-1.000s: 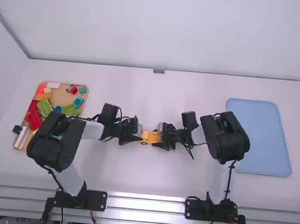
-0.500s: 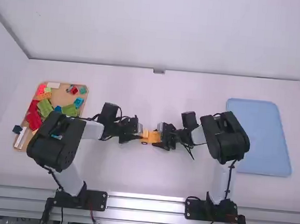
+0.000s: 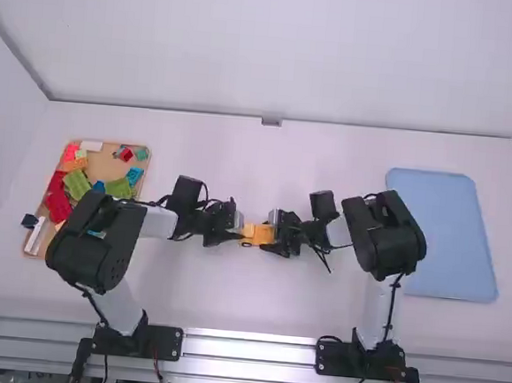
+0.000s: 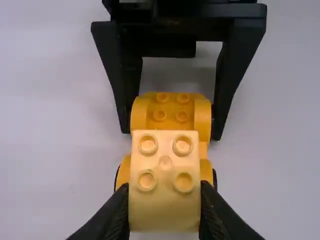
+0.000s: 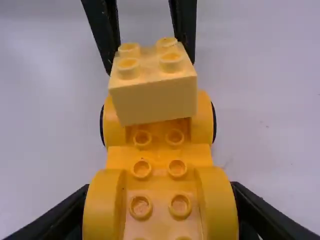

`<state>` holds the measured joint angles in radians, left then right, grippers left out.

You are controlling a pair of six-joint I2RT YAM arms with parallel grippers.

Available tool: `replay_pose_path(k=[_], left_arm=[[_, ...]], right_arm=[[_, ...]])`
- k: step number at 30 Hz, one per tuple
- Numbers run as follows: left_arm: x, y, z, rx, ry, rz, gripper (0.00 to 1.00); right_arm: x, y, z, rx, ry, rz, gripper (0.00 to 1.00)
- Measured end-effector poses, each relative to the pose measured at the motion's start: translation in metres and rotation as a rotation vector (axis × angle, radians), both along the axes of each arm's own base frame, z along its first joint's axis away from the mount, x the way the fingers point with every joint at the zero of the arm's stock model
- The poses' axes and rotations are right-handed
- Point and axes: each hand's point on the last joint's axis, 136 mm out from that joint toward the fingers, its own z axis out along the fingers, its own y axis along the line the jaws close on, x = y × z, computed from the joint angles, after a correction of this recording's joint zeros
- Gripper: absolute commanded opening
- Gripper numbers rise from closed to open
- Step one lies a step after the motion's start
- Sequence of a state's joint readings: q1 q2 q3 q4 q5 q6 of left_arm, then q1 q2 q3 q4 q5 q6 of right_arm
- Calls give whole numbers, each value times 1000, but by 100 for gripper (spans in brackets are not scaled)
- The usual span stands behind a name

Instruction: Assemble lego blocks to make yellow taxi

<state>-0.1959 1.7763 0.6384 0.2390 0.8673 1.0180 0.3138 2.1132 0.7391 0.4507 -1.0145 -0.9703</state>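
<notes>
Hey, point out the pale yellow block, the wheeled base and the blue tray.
Pale yellow block point(image 4: 165, 170): left wrist view, its studded top.
Wheeled base point(image 5: 159, 157): right wrist view, its studded middle.
Blue tray point(image 3: 458, 234): high view, its bare floor.

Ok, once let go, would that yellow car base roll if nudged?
Probably: the yellow car base has dark-rimmed wheels at its sides. Its flat, broad body seems unlikely to tip, and its smooth moulded surface looks stiff rather than bendy.

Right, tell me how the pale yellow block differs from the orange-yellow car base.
The block is short, with four studs; the car base is longer, with more studs, plus wheels. The block is a pale yellow, the base a deeper orange-yellow. Both are held in grippers.
</notes>
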Motion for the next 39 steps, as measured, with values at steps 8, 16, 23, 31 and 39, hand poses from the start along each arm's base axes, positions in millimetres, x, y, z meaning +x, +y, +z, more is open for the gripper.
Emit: replay_pose_path(k=[8, 16, 23, 31, 39], left_arm=[[-12, -10, -6, 29, 36, -32, 15], [-9, -7, -8, 80, 79, -13, 15], [2, -8, -1, 80, 52, -8, 17], [9, -15, 11, 53, 38, -25, 18], [0, -18, 9, 80, 77, -56, 18]], right_arm=[[0, 0, 0, 0, 0, 1, 70], [0, 0, 0, -1, 1, 0, 70], [0, 0, -1, -6, -1, -3, 59], [1, -1, -1, -6, 0, -4, 51], [0, -1, -1, -7, 3, -4, 50]])
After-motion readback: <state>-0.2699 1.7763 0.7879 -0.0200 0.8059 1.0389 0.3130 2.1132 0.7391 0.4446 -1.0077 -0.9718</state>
